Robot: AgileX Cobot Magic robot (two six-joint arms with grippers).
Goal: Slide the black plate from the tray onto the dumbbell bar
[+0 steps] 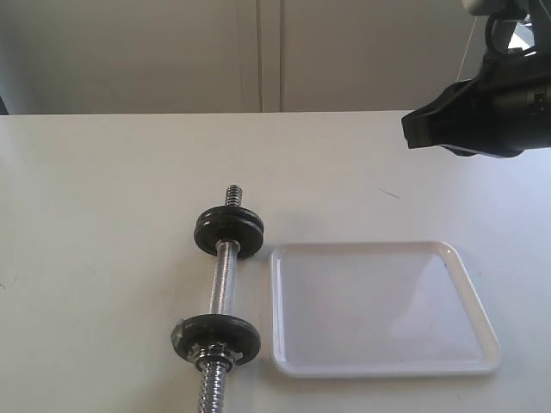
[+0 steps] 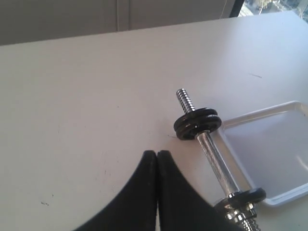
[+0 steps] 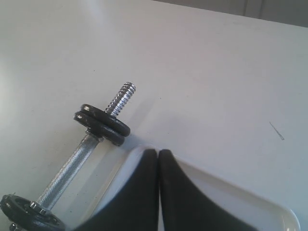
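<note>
Listing what lies on the white table (image 1: pixel 103 215).

Item 1, the tray (image 1: pixel 370 310): glossy white, low rim, lying just beside the dumbbell bar (image 1: pixel 225 280). Nothing lies in it.

Item 2, the dumbbell bar: knurled chrome shaft with threaded ends, lying flat. The far end carries a far pair of discs (image 2: pixel 197 123) pressed face to face. The near end carries a single disc (image 1: pixel 217 337) backed by a chrome nut (image 1: pixel 207 354).

Item 3, the black plate (image 1: pixel 229 231): no disc sits off the bar, so it is judged to be one of the far pair; which one cannot be told. The task looks done.

Handling: iron by appearance, rigid, heavy for its size, with smooth paint likely slick under pads; not fragile. It is best pinched at the rim, one finger on each face, leaving the hole free for the thread.

Item 4, left gripper (image 2: pixel 157 155): fingers pressed together, holding nothing, over bare table near the bar.

Item 5, right gripper (image 3: pixel 158 154): fingers likewise together, holding nothing, held high toward the tray's far side.
</note>
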